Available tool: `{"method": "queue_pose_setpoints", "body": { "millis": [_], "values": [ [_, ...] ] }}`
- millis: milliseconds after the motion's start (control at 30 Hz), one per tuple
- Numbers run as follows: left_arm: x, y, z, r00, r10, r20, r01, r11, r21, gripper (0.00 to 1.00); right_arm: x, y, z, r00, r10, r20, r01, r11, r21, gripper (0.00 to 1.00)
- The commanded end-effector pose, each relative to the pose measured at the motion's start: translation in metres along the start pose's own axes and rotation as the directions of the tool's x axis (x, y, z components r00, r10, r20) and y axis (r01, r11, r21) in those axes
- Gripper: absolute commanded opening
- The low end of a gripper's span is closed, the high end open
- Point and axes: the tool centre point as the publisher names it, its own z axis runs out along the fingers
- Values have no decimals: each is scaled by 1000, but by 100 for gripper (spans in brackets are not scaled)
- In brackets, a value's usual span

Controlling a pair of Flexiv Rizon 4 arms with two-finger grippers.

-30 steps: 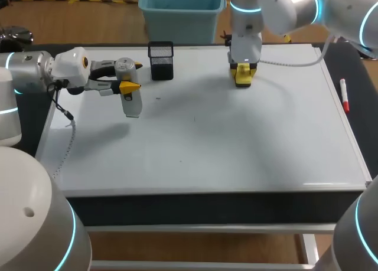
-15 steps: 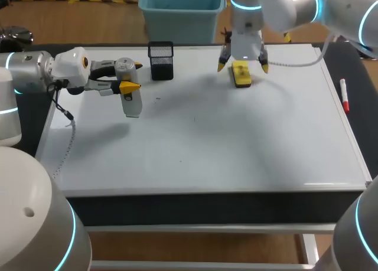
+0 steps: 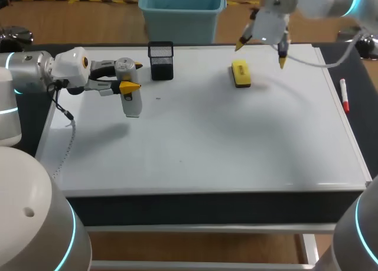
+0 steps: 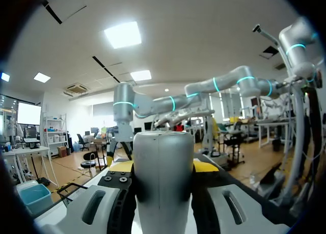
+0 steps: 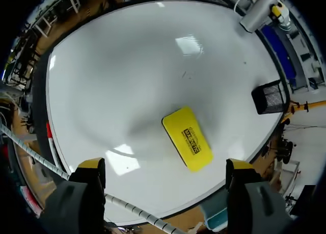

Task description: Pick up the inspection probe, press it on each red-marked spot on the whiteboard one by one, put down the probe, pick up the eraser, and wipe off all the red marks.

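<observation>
Our right claw [image 3: 260, 54] hangs wide open over the far side of the whiteboard [image 3: 236, 141], holding nothing. The yellow eraser [image 3: 240, 74] lies flat on the board, just beside and below it. It looks like a light, stiff block, so we would pinch its two long sides near the middle. Our left claw [image 3: 134, 76] is clamped on the probe [image 3: 131, 100], a smooth, hard cylinder, above the board's left part.
</observation>
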Motion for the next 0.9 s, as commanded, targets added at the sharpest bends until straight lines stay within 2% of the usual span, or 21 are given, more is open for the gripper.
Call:
{"method": "queue_pose_setpoints", "body": {
  "millis": [33, 200, 333, 600, 900],
  "values": [
    [0, -1, 0, 1000, 2, 0, -2, 1000, 1, 0, 11, -7, -19, 995, 94, 14, -93, 994, -55, 100],
    [0, -1, 0, 1000, 2, 0, -2, 1000, 1, 0, 19, -19, -30, 970, 241, 21, -234, 959, -162, 100],
    [0, -1, 0, 1000, 2, 0, -2, 1000, 1, 0, 25, -25, -41, 945, 328, 14, -318, 926, -203, 100],
    [0, -1, 0, 1000, 2, 0, -2, 1000, 1, 0, 35, -24, -70, 907, 407, 110, -373, 896, -240, 100],
    [0, -1, 0, 1000, 2, 0, -2, 1000, 1, 0, 38, -17, -94, 871, 458, 178, -399, 871, -286, 100]
  ]
}}
